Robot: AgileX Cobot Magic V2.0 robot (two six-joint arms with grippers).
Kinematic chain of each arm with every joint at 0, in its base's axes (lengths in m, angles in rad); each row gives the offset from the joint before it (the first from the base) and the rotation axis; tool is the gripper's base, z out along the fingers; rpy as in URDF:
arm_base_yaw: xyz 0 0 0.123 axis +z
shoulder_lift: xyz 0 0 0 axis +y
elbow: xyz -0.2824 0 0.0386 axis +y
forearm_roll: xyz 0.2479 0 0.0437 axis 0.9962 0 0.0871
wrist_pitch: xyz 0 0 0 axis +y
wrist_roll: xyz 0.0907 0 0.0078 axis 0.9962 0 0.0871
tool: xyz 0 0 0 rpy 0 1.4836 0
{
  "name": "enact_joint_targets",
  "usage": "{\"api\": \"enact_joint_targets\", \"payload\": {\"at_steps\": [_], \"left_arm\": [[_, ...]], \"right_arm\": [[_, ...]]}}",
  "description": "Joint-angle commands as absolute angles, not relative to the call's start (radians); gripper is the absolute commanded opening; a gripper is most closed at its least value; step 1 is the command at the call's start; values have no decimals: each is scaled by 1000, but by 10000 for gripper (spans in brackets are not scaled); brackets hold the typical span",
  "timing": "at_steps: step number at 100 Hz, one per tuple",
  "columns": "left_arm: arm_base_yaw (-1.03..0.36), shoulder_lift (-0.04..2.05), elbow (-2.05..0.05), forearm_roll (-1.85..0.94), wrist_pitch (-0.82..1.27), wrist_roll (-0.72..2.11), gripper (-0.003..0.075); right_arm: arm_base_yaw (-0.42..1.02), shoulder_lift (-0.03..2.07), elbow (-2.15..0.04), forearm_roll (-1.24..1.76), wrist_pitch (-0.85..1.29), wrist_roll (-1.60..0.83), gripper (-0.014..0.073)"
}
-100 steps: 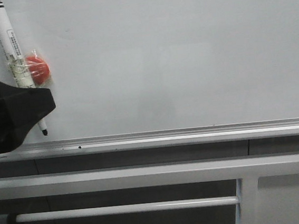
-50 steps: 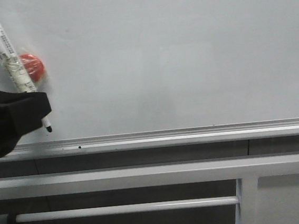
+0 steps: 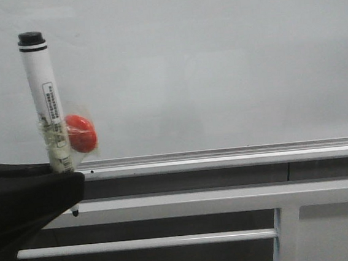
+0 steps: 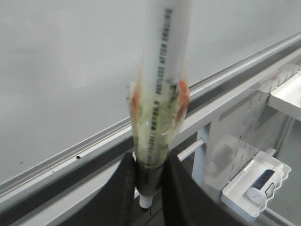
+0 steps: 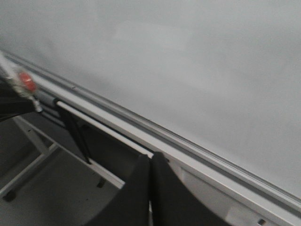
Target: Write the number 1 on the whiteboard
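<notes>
— Across the far side of my front view, what fills the picture?

— The whiteboard (image 3: 217, 64), pale grey and glossy, with its silver bottom rail (image 3: 226, 157) running left to right. I see no black stroke for the number 1 on it in any of my views; the board surface looks unmarked.

— And below the rail?

— Grey frame bars (image 3: 199, 202), one thick and one thin, with a white upright post (image 3: 287, 237) to the right. My left wrist view also shows a white tray (image 4: 254, 190) hanging off the frame with a capped cylinder lying in it.

— Where is your left claw (image 4: 149, 188)?

— Low at the left in the front view, a dark mass in front of the frame, beneath the rail. Its two black fingers (image 4: 127, 188) are pressed tight on the marker pen (image 3: 46, 99), gripping it near the tip end.

— How does the pen stand?

— Nearly upright, black cap end on top, tilted slightly left. Its tip (image 3: 75, 211) pokes out under the claw, level with the thick frame bar, below the board's writing surface. A red magnet (image 3: 80, 133) is taped to the barrel's right side, just above the rail.

— And the right claw (image 5: 150, 188)?

— Its fingers are pressed together with nothing between them, seen only in its own wrist view, below the board's rail.
</notes>
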State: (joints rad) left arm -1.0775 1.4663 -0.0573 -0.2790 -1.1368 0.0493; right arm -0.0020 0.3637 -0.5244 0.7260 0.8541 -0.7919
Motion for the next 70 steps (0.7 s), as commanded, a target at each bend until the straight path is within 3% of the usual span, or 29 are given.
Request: {"api": "enact_joint_targets", "payload": {"at_steps": [1,22,46,70], "left_arm": [[-1081,1448,-64,-242,-1304,79,-20],[-1081,1448,-101,-199,-1196,109,-20],[-1081,1416,-251,-157,-900,242,-20],[-1081,1228,-315,-384,-522,533,-20]], "right_arm": [[6,404,-581,830,857,-931,-63],[6,515,-656,848,916,-931,-62],[30,709,-699,909,958,-968,-62],[239,828,-707,907,818,-1020,-62]]}}
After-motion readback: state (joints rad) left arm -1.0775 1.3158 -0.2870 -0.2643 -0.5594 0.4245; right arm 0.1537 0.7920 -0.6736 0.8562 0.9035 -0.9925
